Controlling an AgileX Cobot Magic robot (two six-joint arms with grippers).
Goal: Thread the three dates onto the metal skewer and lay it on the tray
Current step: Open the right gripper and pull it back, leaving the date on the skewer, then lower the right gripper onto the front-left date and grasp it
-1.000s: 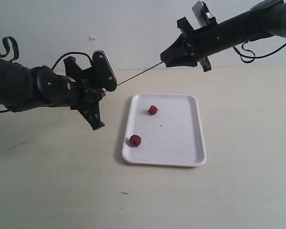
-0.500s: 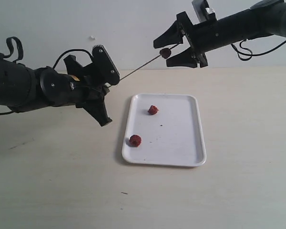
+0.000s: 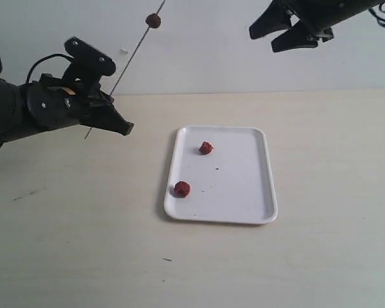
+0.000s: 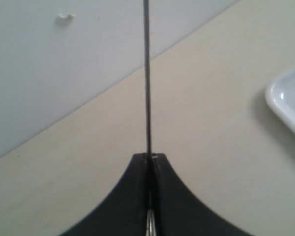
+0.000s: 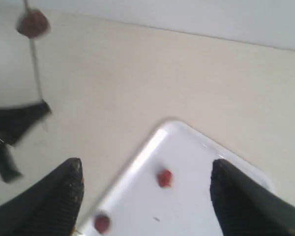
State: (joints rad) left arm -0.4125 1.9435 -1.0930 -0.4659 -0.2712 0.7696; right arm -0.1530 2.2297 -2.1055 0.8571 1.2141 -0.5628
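At the left of the exterior view, the left gripper (image 3: pixel 109 97) has its jaws pressed fully together on the metal skewer (image 3: pixel 132 56). It grips the rod near its lower end, and a short stub shows below the grip. The skewer is held clear of the table (image 3: pixel 333 167), steeply tilted, rising up and rightward past the top edge of the view. One threaded date (image 3: pixel 153 20), dark red-brown, sits high on the rod, well above the grip. At top right, the right gripper (image 3: pixel 263 40) is raised well above the table with its jaws spread wide, nothing between them, well apart from the skewer. The white tray (image 3: pixel 244 199) lies flat on the table at centre. Two loose dates lie on the tray, apart from each other: the upper date (image 3: pixel 206 148) is toward the far left corner, and the lower date (image 3: pixel 181 188) is just beside the left rim.
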